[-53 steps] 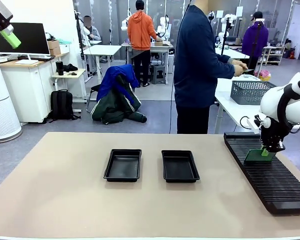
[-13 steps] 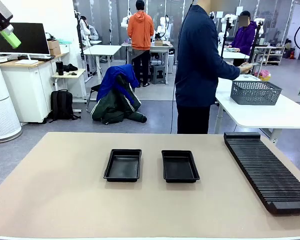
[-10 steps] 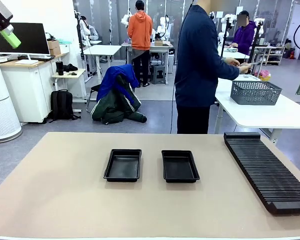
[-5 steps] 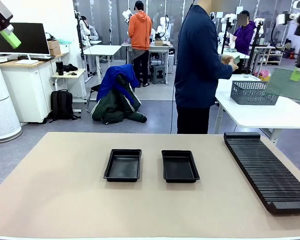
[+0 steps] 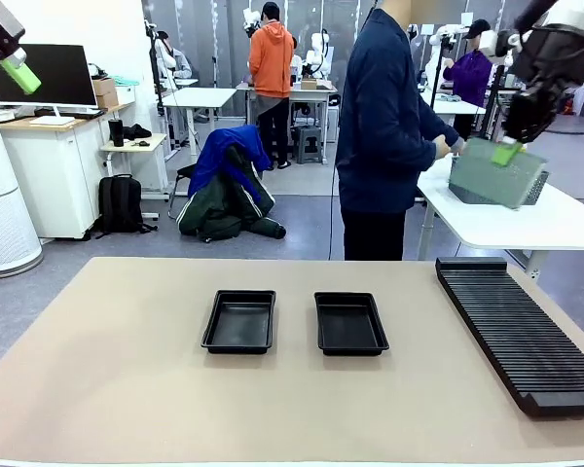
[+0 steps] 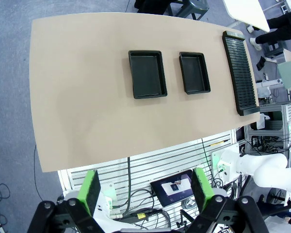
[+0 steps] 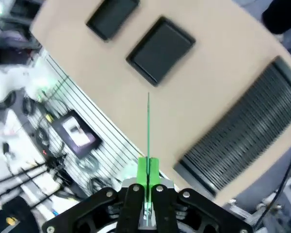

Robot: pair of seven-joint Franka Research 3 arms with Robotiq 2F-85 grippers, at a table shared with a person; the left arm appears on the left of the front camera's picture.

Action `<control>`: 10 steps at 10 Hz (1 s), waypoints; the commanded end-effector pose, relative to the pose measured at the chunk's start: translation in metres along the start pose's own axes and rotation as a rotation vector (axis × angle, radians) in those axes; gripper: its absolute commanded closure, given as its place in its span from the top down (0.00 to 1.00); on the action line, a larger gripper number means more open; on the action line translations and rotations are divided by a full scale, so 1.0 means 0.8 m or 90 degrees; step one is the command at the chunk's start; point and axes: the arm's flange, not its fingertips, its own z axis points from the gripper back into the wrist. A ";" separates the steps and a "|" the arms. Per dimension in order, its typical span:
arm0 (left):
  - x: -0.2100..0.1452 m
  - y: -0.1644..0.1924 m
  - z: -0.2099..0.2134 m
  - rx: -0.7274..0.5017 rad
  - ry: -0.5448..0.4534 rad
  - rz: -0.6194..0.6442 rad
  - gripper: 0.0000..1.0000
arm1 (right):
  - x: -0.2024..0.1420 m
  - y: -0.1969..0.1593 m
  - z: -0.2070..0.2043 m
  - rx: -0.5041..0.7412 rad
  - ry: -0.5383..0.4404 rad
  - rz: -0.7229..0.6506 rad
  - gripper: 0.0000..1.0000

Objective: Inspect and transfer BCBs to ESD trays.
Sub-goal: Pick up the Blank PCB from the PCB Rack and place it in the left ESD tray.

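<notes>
Progress is at the very start: the left tray (image 5: 239,321) and the right tray (image 5: 350,323) both lie empty, side by side near the middle of the bench (image 5: 117,389), with no board set down in either. My right gripper (image 5: 507,153) is clamped on the upper edge of one board (image 5: 492,175), held high and tilted above the far right corner. I take that as the inspection step. Laying it flat in a tray is what remains, and the slots of the rack (image 5: 516,331) look empty. My left gripper (image 5: 18,70) hangs high at the far left, jaws wide apart, holding nothing. Room is generous: bare bench surrounds both trays, the rack hugs the right edge well apart from them, and the person (image 5: 384,126) stands beyond the far edge, turned aside.
</notes>
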 end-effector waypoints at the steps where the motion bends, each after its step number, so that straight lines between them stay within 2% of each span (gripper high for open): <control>1: 0.000 0.001 -0.001 0.001 -0.003 0.001 1.00 | 0.007 0.021 -0.046 0.055 -0.069 -0.060 0.02; 6: 0.000 0.001 -0.001 0.001 -0.003 0.001 1.00 | 0.050 0.047 -0.164 0.179 -0.187 -0.134 0.02; 10: 0.000 0.001 -0.001 0.001 -0.003 0.001 1.00 | 0.089 0.081 -0.255 0.279 -0.248 -0.211 0.02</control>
